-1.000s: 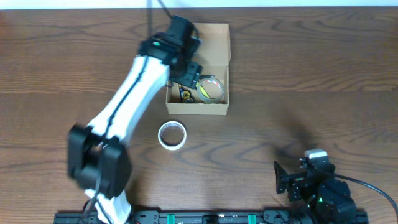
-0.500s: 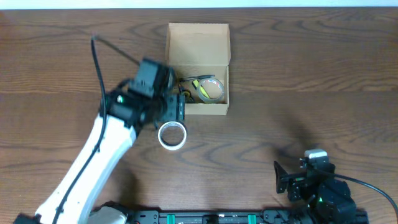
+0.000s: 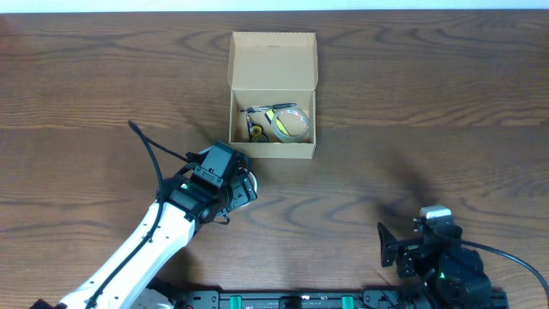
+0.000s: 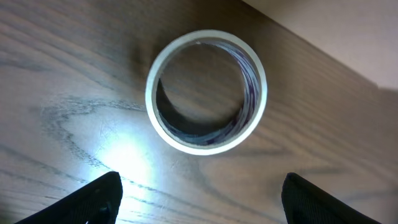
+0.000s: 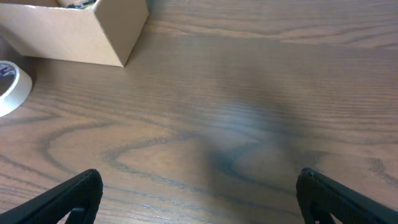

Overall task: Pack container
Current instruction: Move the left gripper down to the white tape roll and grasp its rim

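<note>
Worktop: dark brown wood grain is filling every view, and the worktop [image 3: 446, 112] is showing a bright glare patch in the left wrist view.
Container: the tan cardboard container [image 3: 273, 148] is sitting at the far middle of the worktop, its flap lid lying open on the far side.
Inside: a clear tape roll [image 3: 292, 124] is lying in the right half, with a thin pen [image 3: 268, 110] and a small dark item [image 3: 255, 130] beside it on the left.
White tape roll: the white tape roll [image 4: 206, 91] is lying flat on the worktop just in front of the container's left corner, apart from the box.
Left gripper: the left gripper [image 4: 205, 202] is hovering right over the white tape roll, fingers spread wide and touching nothing, the roll framed between them.
Right gripper: the right gripper [image 5: 199, 202] is sitting well apart at the near right, fingers spread and holding nothing, facing the container's corner and the roll's edge.
</note>
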`<state>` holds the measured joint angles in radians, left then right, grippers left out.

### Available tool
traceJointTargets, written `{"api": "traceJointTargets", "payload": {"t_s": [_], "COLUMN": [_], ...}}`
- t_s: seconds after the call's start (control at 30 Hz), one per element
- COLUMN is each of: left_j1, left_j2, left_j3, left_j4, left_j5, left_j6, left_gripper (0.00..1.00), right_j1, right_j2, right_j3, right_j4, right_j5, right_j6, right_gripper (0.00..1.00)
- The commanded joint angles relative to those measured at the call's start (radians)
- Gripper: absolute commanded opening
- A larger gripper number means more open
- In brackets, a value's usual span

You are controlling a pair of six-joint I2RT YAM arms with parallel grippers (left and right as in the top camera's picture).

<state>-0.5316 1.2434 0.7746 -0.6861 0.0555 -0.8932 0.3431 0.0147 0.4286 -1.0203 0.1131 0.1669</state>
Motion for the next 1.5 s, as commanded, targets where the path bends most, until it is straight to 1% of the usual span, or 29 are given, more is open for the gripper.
{"api": "traceJointTargets", "payload": {"t_s": [0.0, 0.13, 0.2, 0.3, 0.43, 0.47, 0.5, 0.53, 0.57, 0.87, 0.9, 0.93, 0.97, 1.0, 1.2, 1.23, 1.3, 1.37, 1.43, 1.47], "left_j1": [-0.002, -0.002, -0.002, 0.001, 0.001, 0.001, 0.001, 0.001, 0.001, 0.001, 0.001, 0.001, 0.001, 0.001, 0.001, 0.001, 0.001, 0.001, 0.001, 0.001], "left_j2": [0.051, 0.169, 0.196, 0.217, 0.256, 0.272, 0.293, 0.315, 0.326, 0.408, 0.413, 0.419, 0.423, 0.428, 0.441, 0.443, 0.444, 0.443, 0.442, 0.438], "left_j3": [-0.001, -0.001, -0.001, -0.001, -0.001, -0.001, -0.001, -0.001, -0.001, -0.001, -0.001, -0.001, -0.001, -0.001, -0.001, -0.001, -0.001, -0.001, -0.001, -0.001], "left_j4": [0.024, 0.093, 0.104, 0.105, 0.105, 0.106, 0.113, 0.122, 0.127, 0.197, 0.198, 0.197, 0.197, 0.197, 0.196, 0.195, 0.19, 0.19, 0.19, 0.188], "left_j5": [-0.057, -0.08, -0.09, -0.107, -0.111, -0.11, -0.106, -0.098, -0.089, -0.059, -0.058, -0.054, -0.051, -0.05, -0.036, -0.036, -0.029, -0.027, -0.016, -0.01], "left_j6": [-0.119, -0.256, -0.322, -0.395, -0.454, -0.463, -0.465, -0.465, -0.465, -0.464, -0.465, -0.464, -0.464, -0.464, -0.462, -0.459, -0.449, -0.445, -0.445, -0.445], "left_gripper": [0.83, 0.77, 0.76, 0.76, 0.78, 0.8, 0.87, 0.97, 0.95, 0.95, 0.96, 1.0, 0.87, 0.77, 0.41, 0.32, 0.2, 0.09, 0.06, 0.06], "right_j1": [-0.009, -0.009, -0.009, -0.009, -0.009, -0.009, -0.009, -0.009, -0.009, -0.009, -0.009, -0.009, -0.009, -0.009, -0.009, -0.009, -0.009, -0.009, -0.009, -0.009], "right_j2": [-0.004, -0.004, -0.004, -0.004, -0.004, -0.004, -0.004, -0.004, -0.004, -0.004, -0.004, -0.004, -0.004, -0.004, -0.004, -0.004, -0.004, -0.004, -0.004, -0.004], "right_j3": [-0.005, -0.005, -0.005, -0.005, -0.005, -0.005, -0.005, -0.005, -0.005, -0.005, -0.005, -0.005, -0.005, -0.005, -0.005, -0.005, -0.005, -0.005, -0.005, -0.005], "right_j4": [0.002, 0.002, 0.002, 0.002, 0.002, 0.002, 0.002, 0.002, 0.002, 0.002, 0.002, 0.002, 0.002, 0.002, 0.002, 0.002, 0.002, 0.002, 0.002, 0.002], "right_j5": [0.01, 0.01, 0.01, 0.01, 0.01, 0.01, 0.01, 0.01, 0.01, 0.01, 0.01, 0.01, 0.01, 0.01, 0.01, 0.01, 0.01, 0.01, 0.01, 0.01], "right_j6": [-0.015, -0.015, -0.015, -0.015, -0.015, -0.015, -0.015, -0.015, -0.015, -0.015, -0.015, -0.015, -0.015, -0.015, -0.015, -0.015, -0.015, -0.015, -0.015, -0.015], "right_gripper": [0.99, 0.99, 0.99, 0.99, 0.99, 0.99, 0.99, 0.99, 0.99, 0.99, 0.99, 0.99, 0.99, 0.99, 0.99, 0.99, 0.99, 0.99, 0.99, 0.99]}}
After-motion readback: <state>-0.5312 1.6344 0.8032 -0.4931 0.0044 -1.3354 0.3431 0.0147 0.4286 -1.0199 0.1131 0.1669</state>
